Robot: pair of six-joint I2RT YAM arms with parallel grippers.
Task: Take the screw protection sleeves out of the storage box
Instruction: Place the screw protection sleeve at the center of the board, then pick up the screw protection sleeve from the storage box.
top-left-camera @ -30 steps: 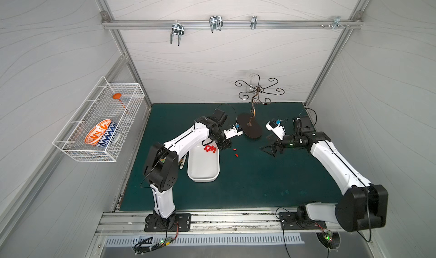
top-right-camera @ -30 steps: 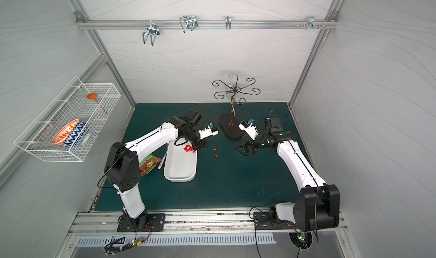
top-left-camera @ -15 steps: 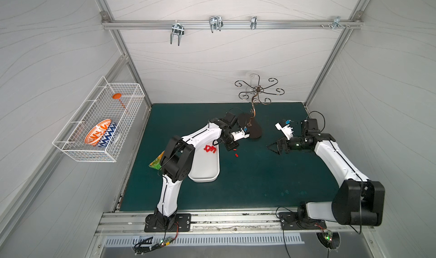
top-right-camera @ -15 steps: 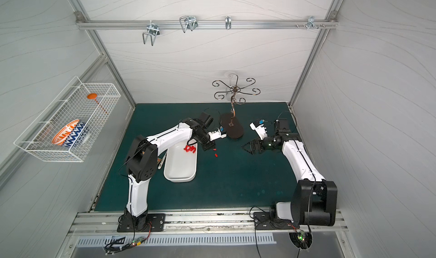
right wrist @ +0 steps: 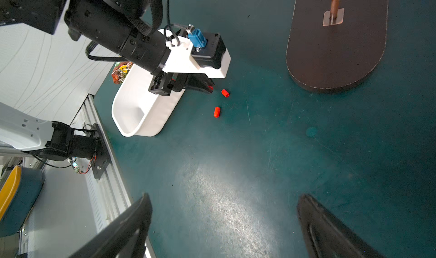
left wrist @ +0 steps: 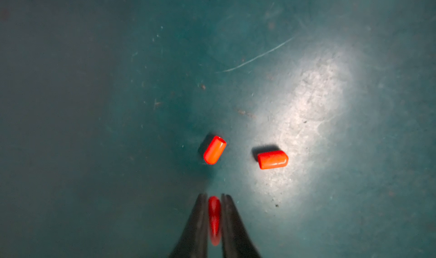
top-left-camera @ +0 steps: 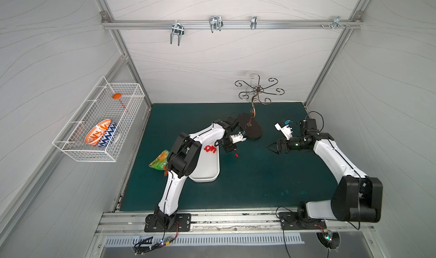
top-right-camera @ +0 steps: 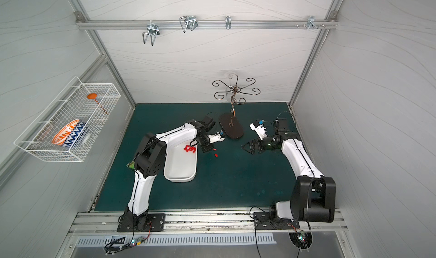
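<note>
Swung clear of the box out over the mat, left gripper pinches one sleeve in barely parted jaws beside two loose sleeves, the heap waiting in the box, right gripper gaping empty, so let go high and it may bounce away.

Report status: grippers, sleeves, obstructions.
Left gripper over mat, sleeve between jaws, grip unclear; right gripper open, empty. Two sleeves on mat, cluster in storage box. Stand base near, not blocking.
</note>
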